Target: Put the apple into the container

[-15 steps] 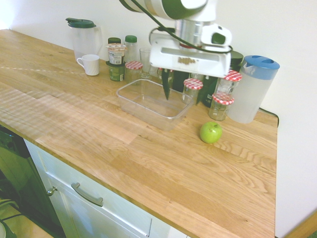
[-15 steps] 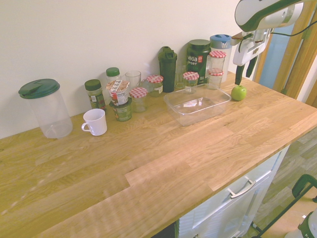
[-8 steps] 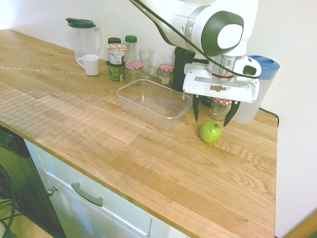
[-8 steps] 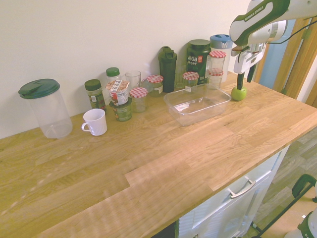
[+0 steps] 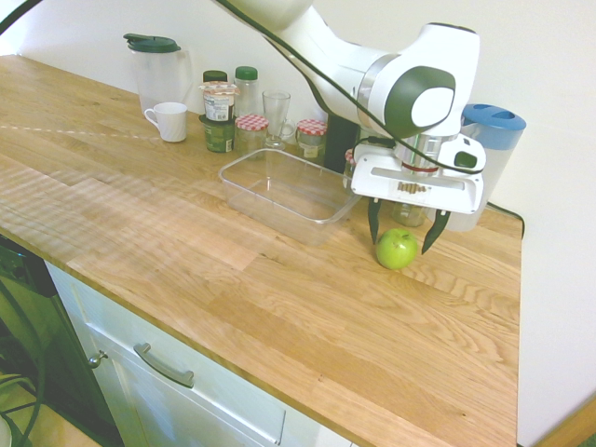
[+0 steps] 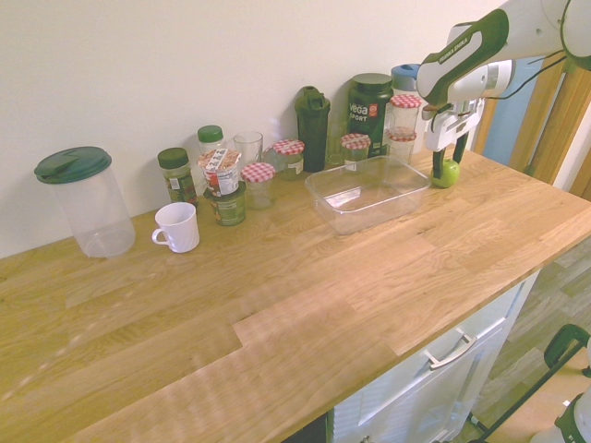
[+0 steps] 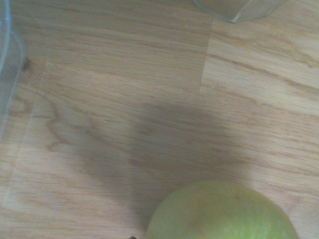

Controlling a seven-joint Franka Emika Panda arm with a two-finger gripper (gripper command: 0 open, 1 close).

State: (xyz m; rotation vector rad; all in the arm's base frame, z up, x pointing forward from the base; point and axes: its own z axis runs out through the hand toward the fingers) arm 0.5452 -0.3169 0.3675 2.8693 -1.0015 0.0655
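The gripper (image 5: pixel 400 238) is found with its two fingers spread wide, nothing pinched between them. The apple (image 5: pixel 397 250) is seated on the wooden worktop (image 5: pixel 279 307), just beside the fingertips and roughly between them in the first exterior view. Whether either finger touches the skin cannot be told with certainty, as the second exterior view has one finger crossing in front of the fruit. The container (image 6: pixel 367 196) is noted near the hand, to its side, its rim nearest the apple. A jar (image 5: pixel 407 214) with a red-checked lid is placed close behind the hand, and the blue-lidded jug (image 5: pixel 496 130) stands behind it on the side away from the container.

The step in hand is judged to be the approach for a grasp; the apple has not been put in the container. Slipping is rated the chief risk: the skin is round and glossy, and if the fingers were closed too high or off centre, the fruit could be squeezed out and rolled along the worktop. Should one finger be brought down on top of it, it could be bruised or pushed aside. The jar could be knocked by a sideways correction. On transfer, the container's rim could be caught if too little lift were given, and the light-looking tub shifted.
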